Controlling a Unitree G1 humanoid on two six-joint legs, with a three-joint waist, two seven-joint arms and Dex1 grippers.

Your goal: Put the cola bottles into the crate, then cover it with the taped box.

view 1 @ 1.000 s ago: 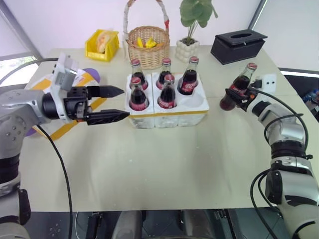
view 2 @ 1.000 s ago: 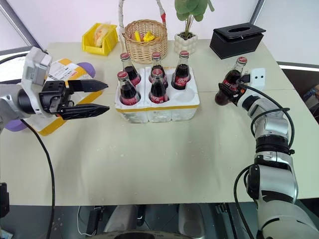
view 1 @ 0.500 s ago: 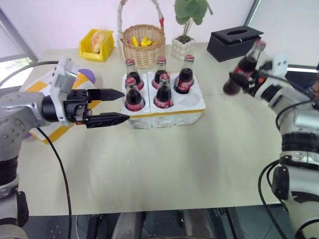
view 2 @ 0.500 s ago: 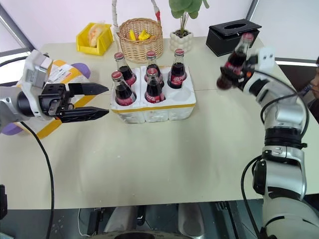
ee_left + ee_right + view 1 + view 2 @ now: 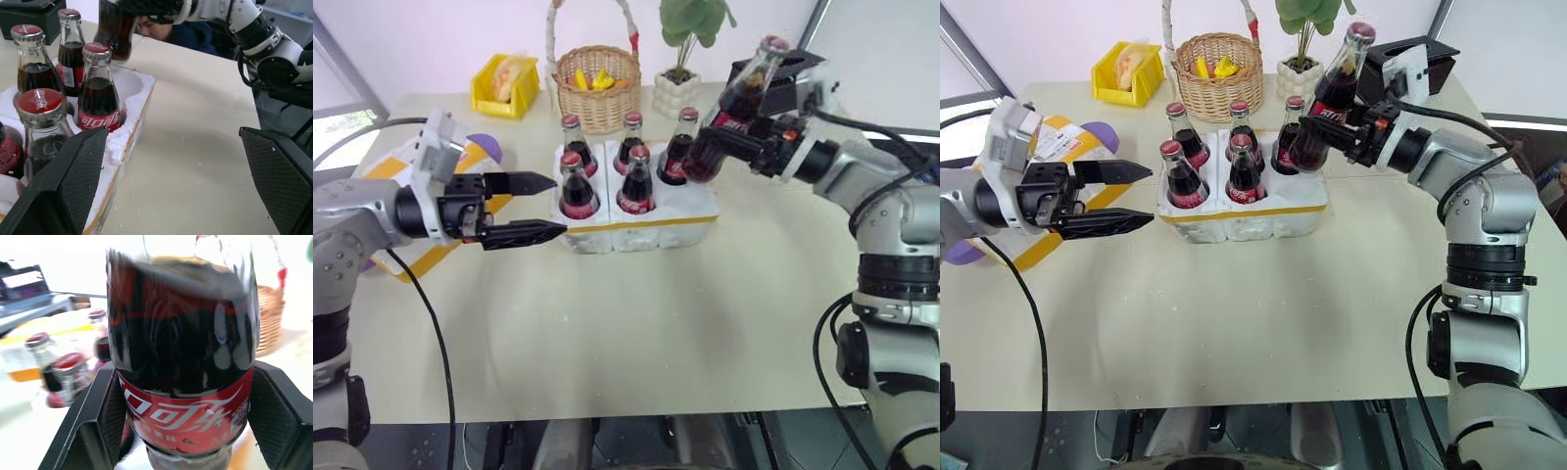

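A pale beige tabletop (image 5: 1263, 323) carries the whole scene, its surface speckled with small white crumbs. Beyond its far edge stands a white wall, with a grey slanted post at each far corner.

The crate (image 5: 1244, 211), a low white foam block with a yellow tape band along its upper rim, sits at the middle of the table. Five cola bottles (image 5: 1182, 176) stand upright in its holes, three along the far row and two in the near row; the near hole at the robot's right is empty.

The right gripper (image 5: 1332, 132) is clamped on the body of the sixth cola bottle (image 5: 1329, 98), holding it tilted in the air above the crate's right end, its red cap leaning away toward the far right. In the right wrist view the fingers (image 5: 276, 416) press both sides of its red label.

The left gripper (image 5: 543, 207) hovers just to the left of the crate with its jaws spread wide and nothing between them, pointing toward the bottles.

The taped box (image 5: 1053, 147), white with yellow bands and a shipping label, lies at the left edge of the table behind the left arm.

Along the far edge stand a yellow plastic bin (image 5: 509, 86), a wicker basket (image 5: 600, 88) with a tall handle, a potted plant (image 5: 680, 83) in a white bumpy pot and a black tissue box (image 5: 1430, 59).
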